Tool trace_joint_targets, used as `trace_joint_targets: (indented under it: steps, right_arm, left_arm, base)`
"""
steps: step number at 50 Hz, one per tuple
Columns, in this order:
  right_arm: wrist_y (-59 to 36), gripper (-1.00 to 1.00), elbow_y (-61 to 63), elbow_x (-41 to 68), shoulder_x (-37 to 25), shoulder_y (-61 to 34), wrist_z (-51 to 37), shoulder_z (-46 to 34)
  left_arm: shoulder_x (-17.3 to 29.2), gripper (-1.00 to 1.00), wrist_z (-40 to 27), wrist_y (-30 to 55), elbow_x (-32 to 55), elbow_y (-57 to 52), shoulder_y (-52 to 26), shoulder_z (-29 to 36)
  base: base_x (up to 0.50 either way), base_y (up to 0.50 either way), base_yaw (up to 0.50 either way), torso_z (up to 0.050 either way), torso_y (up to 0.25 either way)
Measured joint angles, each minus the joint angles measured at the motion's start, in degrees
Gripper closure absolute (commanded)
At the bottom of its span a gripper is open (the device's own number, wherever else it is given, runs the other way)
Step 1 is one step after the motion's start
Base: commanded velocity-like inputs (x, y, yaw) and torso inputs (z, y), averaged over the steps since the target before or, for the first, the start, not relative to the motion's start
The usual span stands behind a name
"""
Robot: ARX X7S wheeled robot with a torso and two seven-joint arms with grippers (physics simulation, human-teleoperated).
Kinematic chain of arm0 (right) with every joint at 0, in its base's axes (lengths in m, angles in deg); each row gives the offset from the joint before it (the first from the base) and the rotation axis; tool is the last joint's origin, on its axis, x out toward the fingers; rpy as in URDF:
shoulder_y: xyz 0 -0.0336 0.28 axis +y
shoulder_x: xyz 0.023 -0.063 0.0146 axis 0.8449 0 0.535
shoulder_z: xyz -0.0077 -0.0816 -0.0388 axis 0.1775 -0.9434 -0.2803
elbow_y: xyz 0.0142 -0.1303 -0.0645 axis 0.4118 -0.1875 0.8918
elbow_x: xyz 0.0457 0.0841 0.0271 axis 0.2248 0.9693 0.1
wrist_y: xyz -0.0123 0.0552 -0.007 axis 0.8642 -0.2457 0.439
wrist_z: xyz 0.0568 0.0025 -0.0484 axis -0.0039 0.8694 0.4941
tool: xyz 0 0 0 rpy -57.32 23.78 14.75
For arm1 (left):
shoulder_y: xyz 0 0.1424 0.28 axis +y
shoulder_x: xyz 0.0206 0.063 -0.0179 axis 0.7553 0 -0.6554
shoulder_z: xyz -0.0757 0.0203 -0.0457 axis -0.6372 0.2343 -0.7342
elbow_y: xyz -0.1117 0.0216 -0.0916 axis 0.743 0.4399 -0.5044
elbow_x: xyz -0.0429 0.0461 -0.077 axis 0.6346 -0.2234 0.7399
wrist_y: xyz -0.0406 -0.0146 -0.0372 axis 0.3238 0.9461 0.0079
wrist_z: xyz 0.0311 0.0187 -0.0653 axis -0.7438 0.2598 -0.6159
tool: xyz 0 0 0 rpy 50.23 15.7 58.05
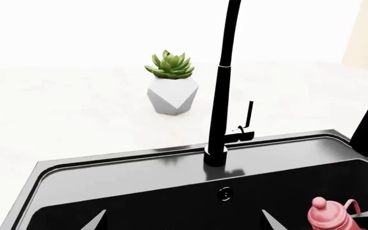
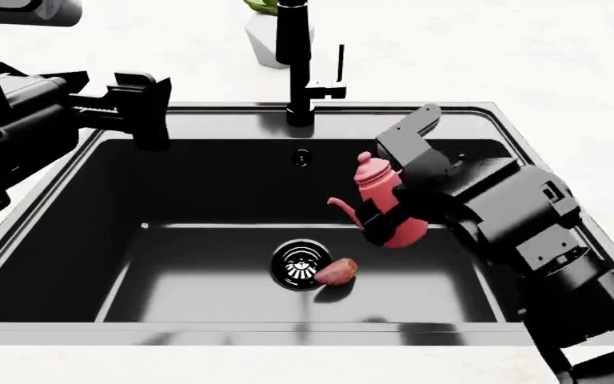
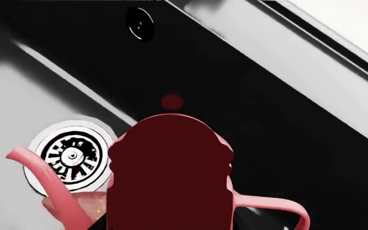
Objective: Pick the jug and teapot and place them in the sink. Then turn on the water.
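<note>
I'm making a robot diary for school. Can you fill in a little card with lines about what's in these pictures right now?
right gripper: shut on the teapot, held over the sink
left gripper: over the sink's back left corner, holding nothing
tap: black, no water running
drain: the small reddish-brown jug lies beside it
succulent: in a white faceted pot behind the sink
jug: lying in the sink beside the drain
</note>
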Motion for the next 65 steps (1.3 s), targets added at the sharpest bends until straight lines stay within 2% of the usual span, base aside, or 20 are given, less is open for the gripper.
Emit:
trace_joint_targets:
  steps: [19,37,48,58,65]
  right_arm:
    - [3.55,1.0,-4.58,-6.04,-0.09,-6.13,13.44,-17.87]
    - [5.23,1.0,-3.31,-8.15,-0.7,-4.14,17.71,-25.87]
    - [5.22,1.0,-1.91,-8.31,-1.33,-3.02,18.4,-27.54]
    - [4.99,1.0,-0.89,-8.36,-1.78,-2.41,18.43,-28.14]
    - [4.42,1.0,-0.05,-8.26,-1.96,-2.06,18.39,-28.44]
  left_arm:
    - [-0.17,-1.0,1.86,-1.23,-1.9,-0.03,1.79,0.45]
    - [0.02,-1.0,7.26,-1.27,-3.75,-1.32,0.74,0.99]
    - [0.41,-1.0,9.17,1.75,-2.41,-0.12,-5.44,3.03]
    - [3.17,-1.0,3.15,7.1,6.95,5.09,-15.57,7.78]
    - [4.52,-1.0,0.29,9.08,10.11,6.97,-20.26,9.94]
  base:
    - [0.0,0.0,0.0,0.0,0.001]
    - [0.0,0.0,0.0,0.001,-0.024]
    - [0.0,0.0,0.0,0.0,-0.123]
    - [0.0,0.0,0.0,0.0,-0.077]
    - [0.0,0.0,0.0,0.0,-0.055]
